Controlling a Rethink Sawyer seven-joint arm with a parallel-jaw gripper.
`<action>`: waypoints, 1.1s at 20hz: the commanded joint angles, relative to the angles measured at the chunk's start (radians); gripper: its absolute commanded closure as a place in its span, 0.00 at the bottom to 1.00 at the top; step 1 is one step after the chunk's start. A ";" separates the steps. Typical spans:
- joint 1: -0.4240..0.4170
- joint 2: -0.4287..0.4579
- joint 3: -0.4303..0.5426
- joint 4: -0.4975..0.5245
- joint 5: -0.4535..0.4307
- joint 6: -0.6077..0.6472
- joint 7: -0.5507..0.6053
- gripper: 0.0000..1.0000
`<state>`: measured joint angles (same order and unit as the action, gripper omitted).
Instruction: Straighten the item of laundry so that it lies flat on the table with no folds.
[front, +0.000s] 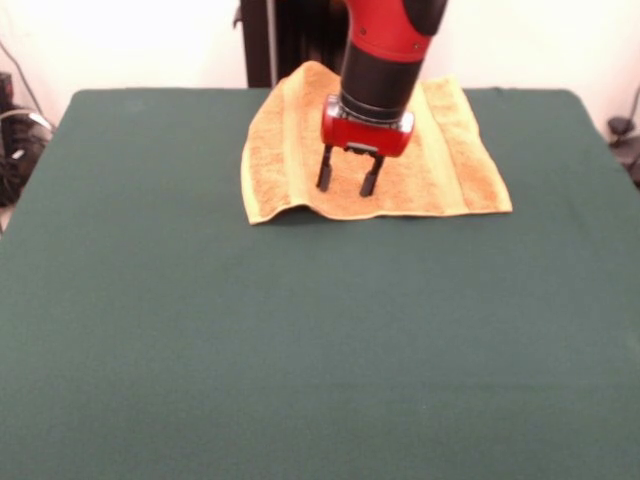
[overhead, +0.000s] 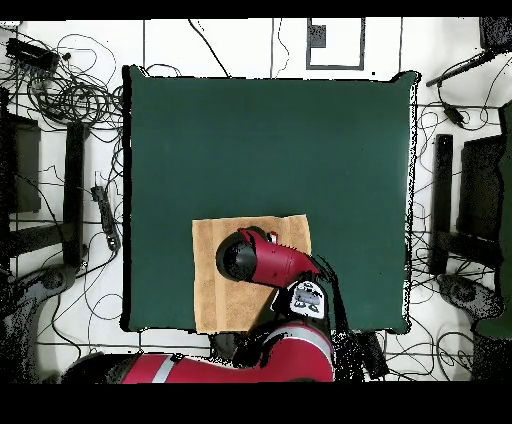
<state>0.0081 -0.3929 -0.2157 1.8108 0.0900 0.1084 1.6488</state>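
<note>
The item of laundry (front: 280, 150), a golden-orange towel, lies spread out on the far part of the dark green table (front: 300, 350). Woven bands run near its left and right edges. Its front edge bulges up a little near the left corner. My gripper (front: 347, 180) hangs just above the towel's front part, pointing down. It is open, with nothing between the fingers (front: 325, 170). In the overhead view the towel (overhead: 210, 290) sits by the table's (overhead: 270, 140) bottom edge. My red arm (overhead: 270, 262) covers the towel's centre and hides the gripper.
Cables (overhead: 70, 95) and dark equipment (overhead: 470, 200) lie on the floor around the table. A black stand (front: 290, 40) rises behind the table's far edge. The towel's back edge reaches the table's rim.
</note>
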 joint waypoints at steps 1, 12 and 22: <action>0.061 0.204 0.356 0.054 0.055 -0.078 0.243 0.00; 0.075 0.194 0.390 0.062 0.097 -0.075 0.279 0.00; 0.098 0.183 0.390 0.070 0.173 -0.074 0.319 0.00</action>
<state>0.0127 -0.3927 -0.2160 1.8276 0.1590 0.1030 1.6488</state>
